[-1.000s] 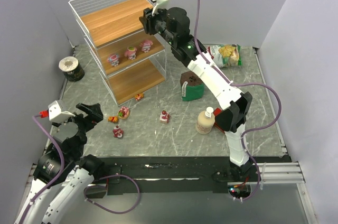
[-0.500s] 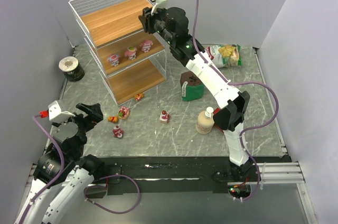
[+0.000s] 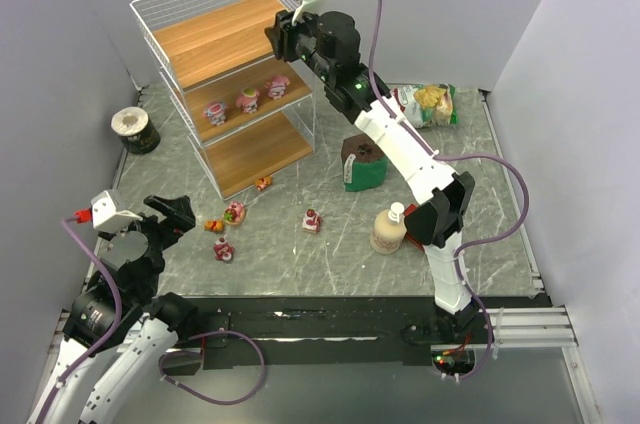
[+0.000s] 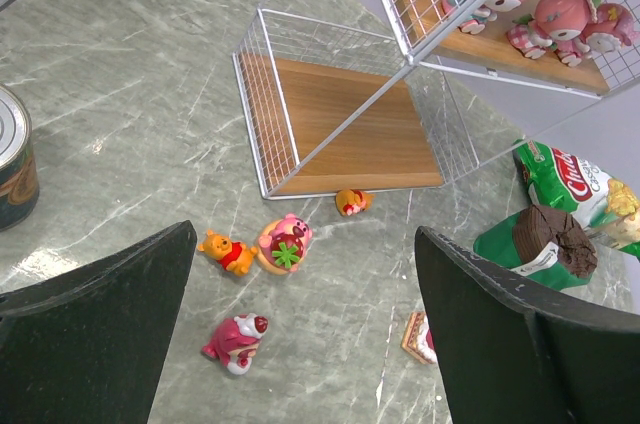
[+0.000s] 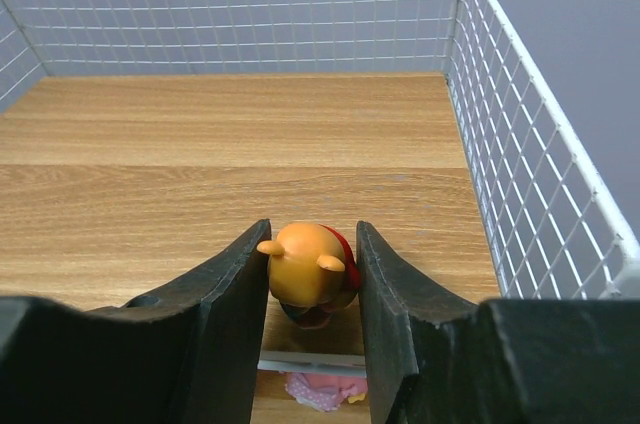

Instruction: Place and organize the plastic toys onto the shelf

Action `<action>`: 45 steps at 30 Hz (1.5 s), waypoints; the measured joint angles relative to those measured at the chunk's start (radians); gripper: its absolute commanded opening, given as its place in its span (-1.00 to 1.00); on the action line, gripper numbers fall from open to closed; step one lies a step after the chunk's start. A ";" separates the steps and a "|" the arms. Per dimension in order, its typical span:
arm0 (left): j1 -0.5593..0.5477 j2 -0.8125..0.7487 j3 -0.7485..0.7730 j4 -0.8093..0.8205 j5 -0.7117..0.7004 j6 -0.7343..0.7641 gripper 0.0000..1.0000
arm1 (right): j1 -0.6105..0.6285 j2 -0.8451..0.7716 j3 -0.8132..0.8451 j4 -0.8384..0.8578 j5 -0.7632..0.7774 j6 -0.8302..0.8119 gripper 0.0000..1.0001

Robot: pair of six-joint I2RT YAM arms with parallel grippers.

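The white wire shelf (image 3: pixel 171 68) stands at the back left, with three pink toys (image 3: pixel 247 99) on its middle tier. My right gripper (image 3: pixel 283 36) hovers over the top tier's right corner. In the right wrist view it (image 5: pixel 310 234) is shut on an orange-yellow bear toy (image 5: pixel 308 277) above the wooden tier (image 5: pixel 230 164). My left gripper (image 3: pixel 165 214) stands open above the table, holding nothing. Below it lie an orange bear (image 4: pixel 229 251), a pink bear with a strawberry (image 4: pixel 285 242), a pink-red toy (image 4: pixel 234 341), a small orange toy (image 4: pixel 351 202) and a red-and-white toy (image 4: pixel 418 336).
A cream bottle (image 3: pixel 389 229), a green box with a brown top (image 3: pixel 362 164) and a snack bag (image 3: pixel 428 104) stand to the right of the shelf. A dark can (image 3: pixel 134 129) sits at the far left of the table.
My right gripper has shifted with the bear toy a little further over the top tier. The left arm has not moved.
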 measured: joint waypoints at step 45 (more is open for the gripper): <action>0.000 0.000 0.000 0.000 0.000 0.000 0.93 | -0.015 -0.067 -0.050 -0.068 0.027 0.028 -0.36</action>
